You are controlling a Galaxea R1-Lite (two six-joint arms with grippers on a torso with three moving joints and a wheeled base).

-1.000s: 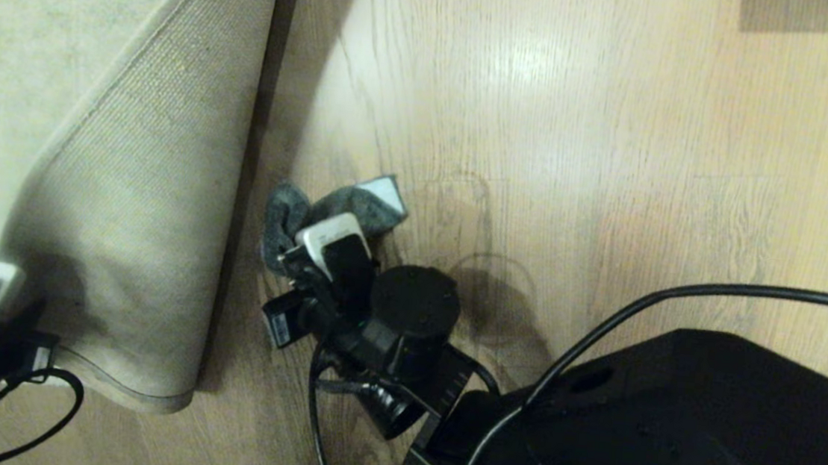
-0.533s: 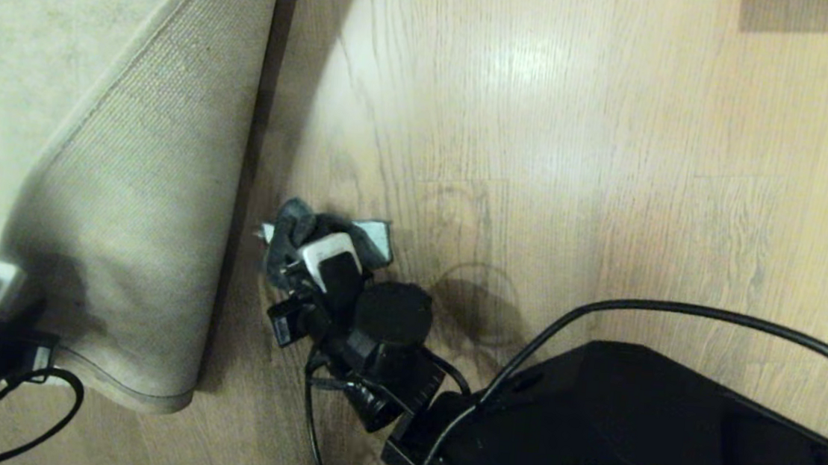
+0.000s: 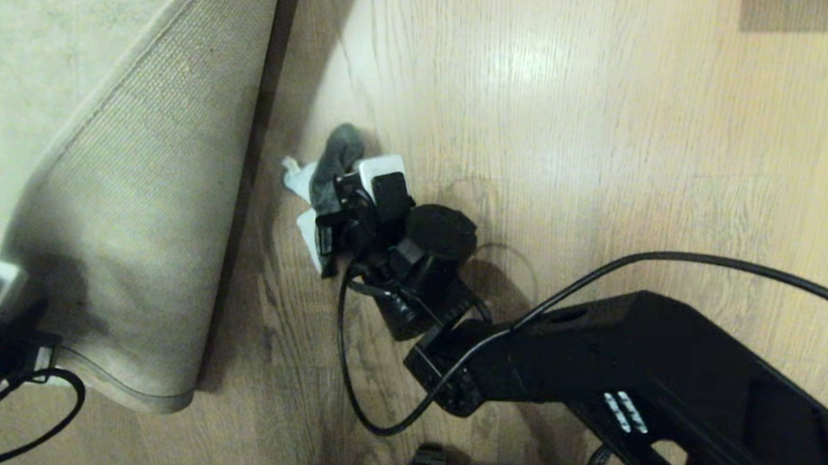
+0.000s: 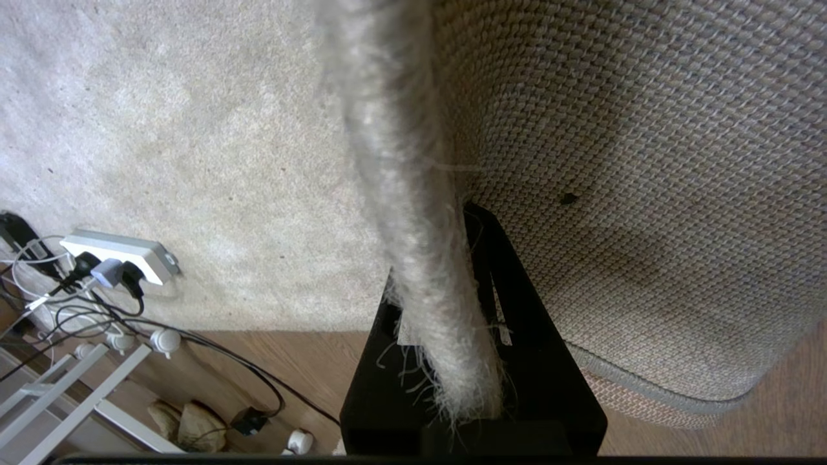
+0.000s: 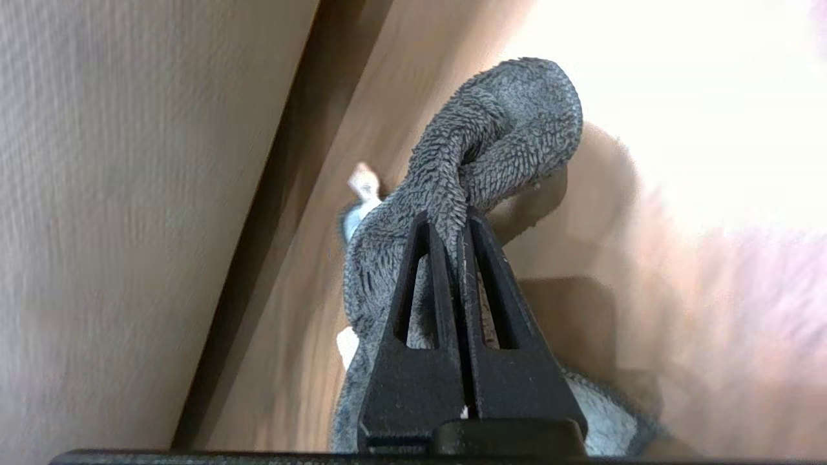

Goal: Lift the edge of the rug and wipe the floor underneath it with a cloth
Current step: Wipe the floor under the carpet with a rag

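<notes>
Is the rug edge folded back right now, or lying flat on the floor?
Folded back. The left gripper is shut on the rug edge, and the woven backing faces up beside bare floor.

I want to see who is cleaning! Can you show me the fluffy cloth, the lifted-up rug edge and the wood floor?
cloth [image 5: 504, 129]: right wrist view, its fluffy grey loop.
rug edge [image 4: 413, 194]: left wrist view, the fuzzy border.
floor [image 3: 614, 168]: head view, bare planks.

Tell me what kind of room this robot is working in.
Probably a room in a home, such as a living room or bedroom: a large pale short-pile rug lies on a wood-plank floor, and a white power strip with plugs and tangled cables sits on the rug's far side.
</notes>
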